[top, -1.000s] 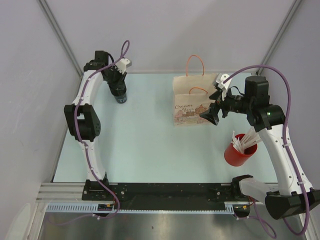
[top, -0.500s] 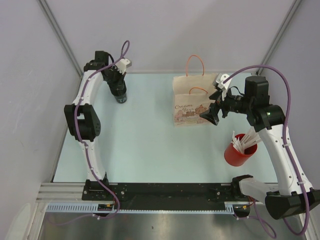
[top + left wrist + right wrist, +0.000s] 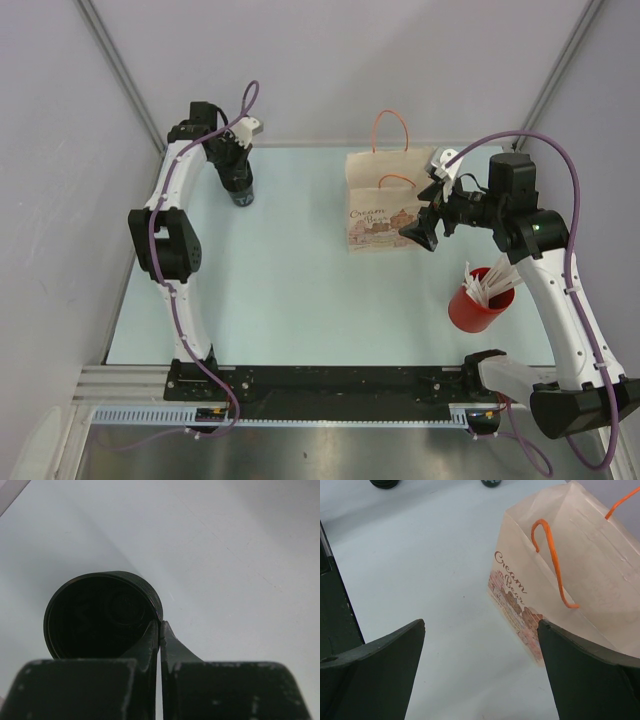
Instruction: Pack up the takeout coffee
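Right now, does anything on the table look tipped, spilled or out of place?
Nothing stands out. The paper bag stands upright and open, the red cup holds its sticks upright, and the black cup is upright with the left gripper pinching its rim.

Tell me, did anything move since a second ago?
The left end effector pinched shut on the rim of the black cup, one finger inside and one outside. The cup has not been lifted. The right end effector stayed wide open beside the paper bag. The bag and the red cup of sticks stayed put.
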Controlling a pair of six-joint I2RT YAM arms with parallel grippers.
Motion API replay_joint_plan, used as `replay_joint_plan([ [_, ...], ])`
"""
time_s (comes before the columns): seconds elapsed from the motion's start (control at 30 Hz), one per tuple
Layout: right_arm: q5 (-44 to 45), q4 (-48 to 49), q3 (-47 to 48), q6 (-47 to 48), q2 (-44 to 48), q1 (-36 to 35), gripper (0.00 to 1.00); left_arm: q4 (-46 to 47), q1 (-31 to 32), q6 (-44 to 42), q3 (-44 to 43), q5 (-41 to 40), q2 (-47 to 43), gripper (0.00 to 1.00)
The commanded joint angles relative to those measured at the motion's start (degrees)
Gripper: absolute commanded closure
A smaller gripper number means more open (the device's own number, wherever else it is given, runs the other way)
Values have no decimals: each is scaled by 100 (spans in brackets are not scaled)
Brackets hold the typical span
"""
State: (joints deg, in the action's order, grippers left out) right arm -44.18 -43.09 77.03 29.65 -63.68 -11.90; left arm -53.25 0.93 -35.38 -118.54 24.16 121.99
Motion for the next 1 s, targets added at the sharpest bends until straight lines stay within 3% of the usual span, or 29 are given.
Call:
replay_joint_plan([
  [0.0, -134, 46, 5, 59, 57, 4, 0, 201, -40, 189, -213, -26, -228, 100],
  [0.63, -170, 38, -13, 85, 5, 3, 0, 474, -40, 444, -187, -237, -466, 100],
  [0.97, -196, 20, -22, 94, -4, 4, 0, 377, -40, 400, -64, -175, -422, 94],
])
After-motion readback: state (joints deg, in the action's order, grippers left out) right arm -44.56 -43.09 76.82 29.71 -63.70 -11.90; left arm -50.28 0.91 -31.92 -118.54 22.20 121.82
